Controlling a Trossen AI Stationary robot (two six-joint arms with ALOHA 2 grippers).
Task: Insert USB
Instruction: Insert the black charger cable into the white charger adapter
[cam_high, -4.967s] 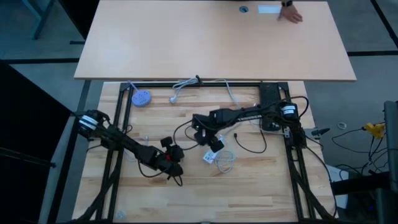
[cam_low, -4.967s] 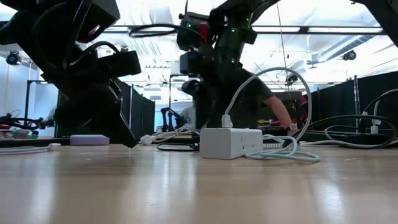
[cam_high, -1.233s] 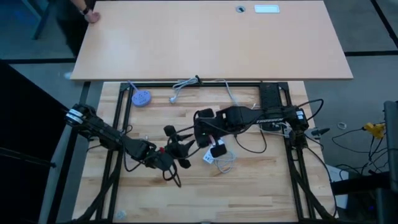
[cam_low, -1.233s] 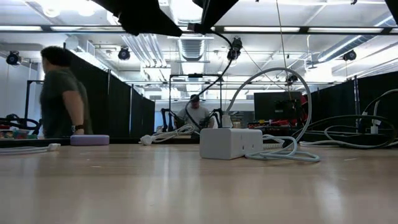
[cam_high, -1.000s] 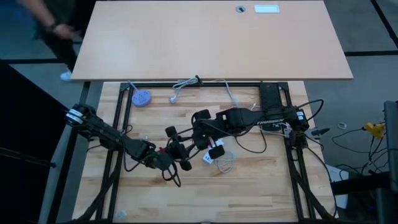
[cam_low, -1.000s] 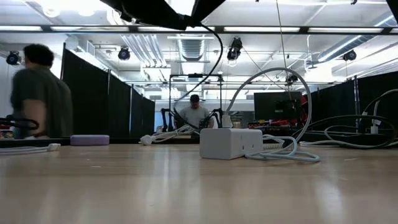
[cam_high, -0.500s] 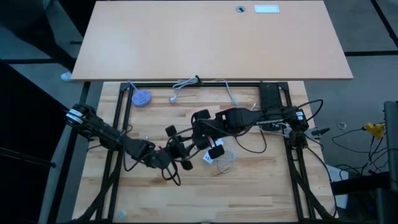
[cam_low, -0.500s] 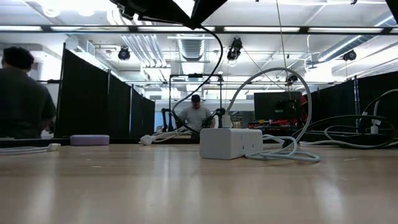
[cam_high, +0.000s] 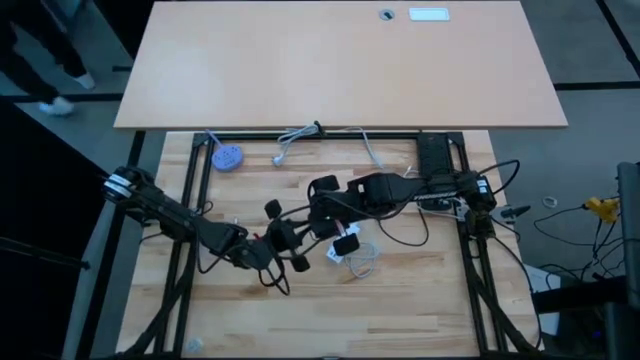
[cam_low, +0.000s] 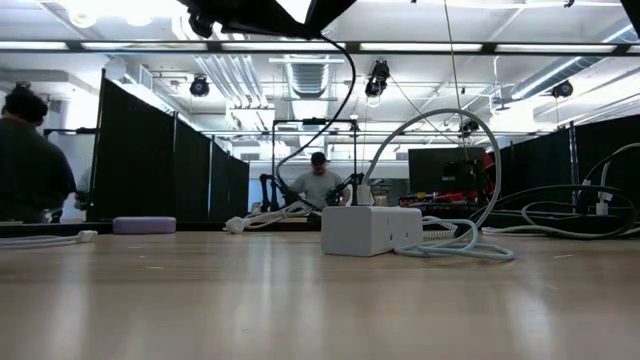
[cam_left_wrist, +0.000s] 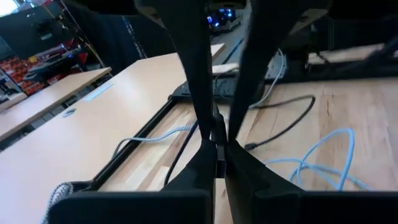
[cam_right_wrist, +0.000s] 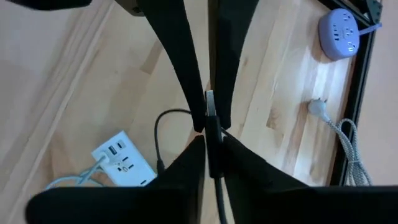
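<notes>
Above the middle of the table my two grippers meet tip to tip on a black USB cable. Its silver plug end (cam_right_wrist: 210, 102) lies between the fingers of my left gripper (cam_left_wrist: 217, 155), which comes in from the table's left (cam_high: 300, 234). My right gripper (cam_right_wrist: 211, 140) comes from the right (cam_high: 316, 220) and is closed on the cable behind the plug. The rest of the black cable (cam_low: 335, 110) hangs down to the table. A white charger block (cam_high: 335, 254) lies flat on the table below, with a pale blue cable (cam_right_wrist: 99, 163) plugged into it. My left gripper pinches the plug's silver end (cam_right_wrist: 210, 107) between its two fingers (cam_right_wrist: 181, 68). They come nearly level from the table's left, in line with the plug. The plug is clear of the table. My right gripper has the black cable just behind the plug (cam_right_wrist: 215, 148) between its two fingers. They slant down from the table's right. The cable hangs slack below them.
At the far left lies a purple round power strip (cam_high: 228, 157), beside a white braided cable (cam_high: 295, 135). A black power strip (cam_high: 433, 160) lies far right. The pale blue cable coils (cam_high: 362, 262) beside the charger. People show in the room behind (cam_low: 318, 185).
My left gripper has edged toward my right gripper with the plug end, and the hanging black cable has swung along with it. Both arms have risen. A person in the room behind has walked off to the left.
</notes>
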